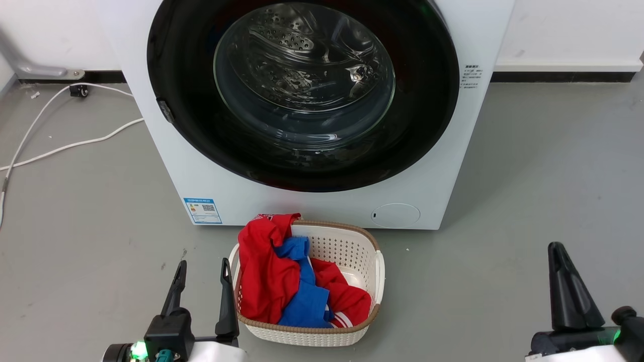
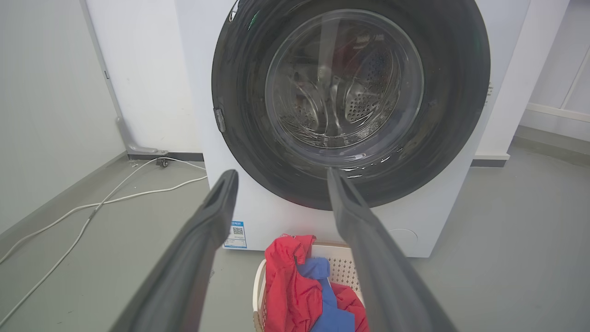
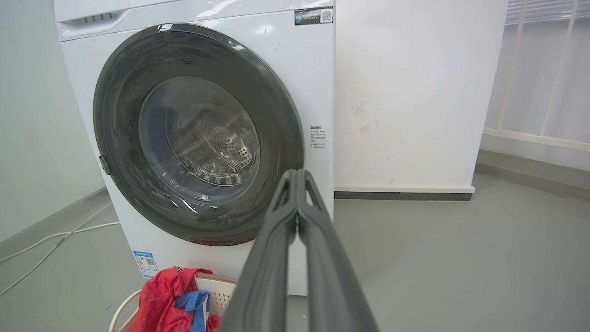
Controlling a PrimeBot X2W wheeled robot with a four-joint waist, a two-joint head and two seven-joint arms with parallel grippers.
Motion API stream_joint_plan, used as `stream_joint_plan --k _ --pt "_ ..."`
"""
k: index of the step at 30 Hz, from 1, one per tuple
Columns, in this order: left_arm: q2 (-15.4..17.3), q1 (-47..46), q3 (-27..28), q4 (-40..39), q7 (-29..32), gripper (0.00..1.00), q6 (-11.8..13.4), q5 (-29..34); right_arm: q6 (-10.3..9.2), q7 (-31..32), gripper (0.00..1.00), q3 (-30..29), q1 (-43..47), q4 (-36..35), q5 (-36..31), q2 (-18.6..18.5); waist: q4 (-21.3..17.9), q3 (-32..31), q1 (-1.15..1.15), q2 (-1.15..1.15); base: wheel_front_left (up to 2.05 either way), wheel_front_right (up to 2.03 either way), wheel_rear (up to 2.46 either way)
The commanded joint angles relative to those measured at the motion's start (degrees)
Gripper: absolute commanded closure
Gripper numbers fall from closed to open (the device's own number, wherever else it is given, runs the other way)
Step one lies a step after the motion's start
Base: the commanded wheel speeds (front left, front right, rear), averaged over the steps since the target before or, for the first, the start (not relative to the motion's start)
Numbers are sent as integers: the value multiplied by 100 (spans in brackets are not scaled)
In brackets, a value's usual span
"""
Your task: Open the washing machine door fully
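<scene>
Nothing done yet: the washing machine door (image 1: 304, 90) sits flush shut on the washing machine (image 1: 211, 181). Left gripper (image 1: 203, 263) is spread wide and empty, right gripper (image 3: 295, 174) is pinched together on nothing, both well back.

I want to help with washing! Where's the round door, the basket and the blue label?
washing machine door (image 1: 181, 100): head view, black rim left of glass.
basket (image 1: 342, 246): head view, bare white back wall.
blue label (image 1: 203, 210): head view, its middle.

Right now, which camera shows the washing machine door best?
The right wrist view: the washing machine door shows almost whole. The head view cuts off its top; the left wrist view does too, and the left gripper overlaps its lower edge.
</scene>
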Motion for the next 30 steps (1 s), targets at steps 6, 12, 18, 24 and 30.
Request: stream_joint_plan --k 6,12,18,24,30 --pt "-4 23 8 15 -16 0 21 34 1 -12 100 -29 -156 35 1534 -17 -15 -15 0 0 0 0 0" --pt "-4 22 -5 21 -16 0 34 22 1 -11 100 -109 -207 212 3469 -14 -8 -18 0 0 0 0 0" --pt "-4 45 -12 20 -16 0 33 1 1 -11 100 361 -160 433 5655 -14 -13 -29 0 0 0 0 0" --pt "-4 47 -4 6 -16 0 41 -12 1 -11 100 747 -47 406 6994 -12 -8 -30 0 0 0 0 0" --pt "-3 62 10 -7 -16 0 46 -24 1 418 100 736 68 205 8347 -137 -9 -13 0 0 0 0 0"
